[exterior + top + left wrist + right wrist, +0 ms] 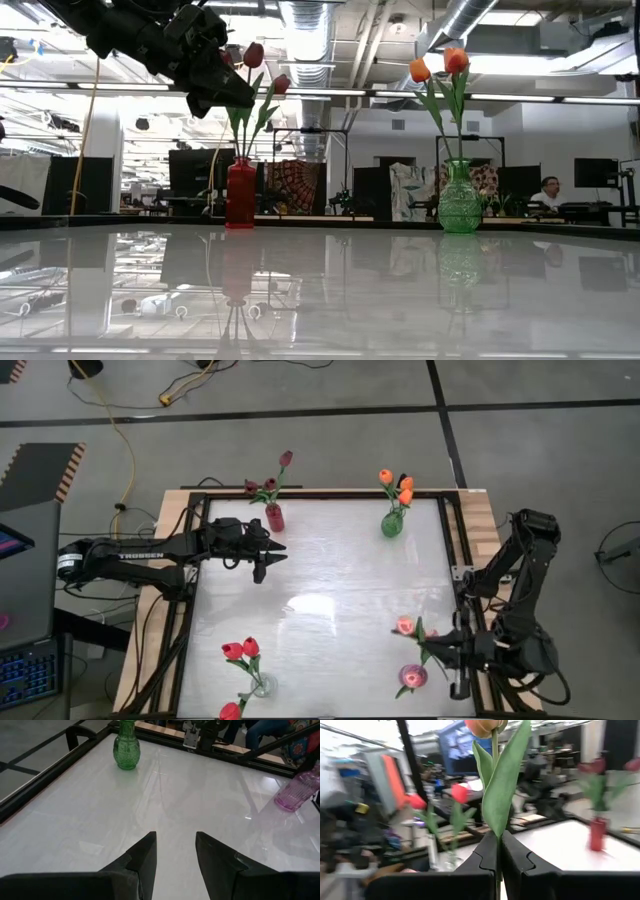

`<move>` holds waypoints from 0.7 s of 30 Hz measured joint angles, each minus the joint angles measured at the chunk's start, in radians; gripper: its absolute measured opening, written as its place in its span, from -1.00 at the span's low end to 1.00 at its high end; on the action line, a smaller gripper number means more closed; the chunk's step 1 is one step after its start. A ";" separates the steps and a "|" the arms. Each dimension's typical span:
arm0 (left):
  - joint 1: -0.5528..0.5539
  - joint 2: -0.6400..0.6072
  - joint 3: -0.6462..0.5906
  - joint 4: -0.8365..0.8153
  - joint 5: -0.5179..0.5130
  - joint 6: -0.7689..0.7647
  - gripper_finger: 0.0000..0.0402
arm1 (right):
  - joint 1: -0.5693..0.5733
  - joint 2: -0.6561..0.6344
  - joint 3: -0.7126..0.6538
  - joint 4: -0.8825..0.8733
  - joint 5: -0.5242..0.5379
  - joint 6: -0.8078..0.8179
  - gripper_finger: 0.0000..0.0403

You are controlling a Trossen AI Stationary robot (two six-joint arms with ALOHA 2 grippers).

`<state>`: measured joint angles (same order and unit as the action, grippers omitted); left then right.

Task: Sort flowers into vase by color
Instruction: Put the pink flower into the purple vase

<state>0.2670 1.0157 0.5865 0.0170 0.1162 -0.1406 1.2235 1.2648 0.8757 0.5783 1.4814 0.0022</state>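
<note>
My right gripper (432, 646) is at the near right, just on the far side of the purple vase (412, 678), and is shut on a pink-orange tulip (405, 625). My left gripper (272, 556) hangs open above the far left of the table, beside the red vase (274, 517), with nothing between its fingers (175, 855). The red vase holds maroon tulips (254, 55). A green vase (392, 524) at the far right holds orange tulips (438, 65). Red tulips (241, 650) stand in a clear vase (260, 686) at the near left. My right gripper pinches the tulip's thin green stem (496, 851) between its two shut fingers, just below the long leaf (504, 790). The fingers come in level from the table's right and lie across the stem. The tulip is lifted clear of the table, its head (484, 726) well beyond the fingers.
A black frame (190, 610) runs around the white table top. The middle of the table is bare white surface (330, 590). Cables and a yellow cord (128, 450) lie on the floor beyond the far edge. A person sits at a desk (548, 192) in the room behind.
</note>
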 joint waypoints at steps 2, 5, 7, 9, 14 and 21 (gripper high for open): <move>0.000 0.000 0.000 0.000 0.000 0.000 -0.39 | -0.020 0.000 0.000 0.034 -0.073 -0.002 -0.83; 0.000 0.000 0.000 0.000 0.000 0.000 -0.39 | -0.047 0.000 0.000 0.077 -0.172 -0.017 -0.83; 0.000 0.000 0.000 0.000 0.000 0.000 -0.39 | -0.059 0.000 0.000 0.103 -0.205 -0.047 -0.83; 0.000 0.000 0.000 0.000 0.000 0.000 -0.39 | -0.069 0.000 0.000 0.111 -0.231 -0.062 -0.83; 0.000 0.000 0.000 0.000 0.000 0.000 -0.39 | -0.092 0.000 0.000 0.112 -0.314 -0.100 -0.82; 0.000 0.000 0.000 0.000 0.000 0.001 -0.39 | -0.101 0.000 0.000 0.212 -0.470 -0.328 -0.82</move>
<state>0.2669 1.0157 0.5865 0.0170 0.1165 -0.1398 1.1225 1.2644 0.8757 0.7901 1.0111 -0.3255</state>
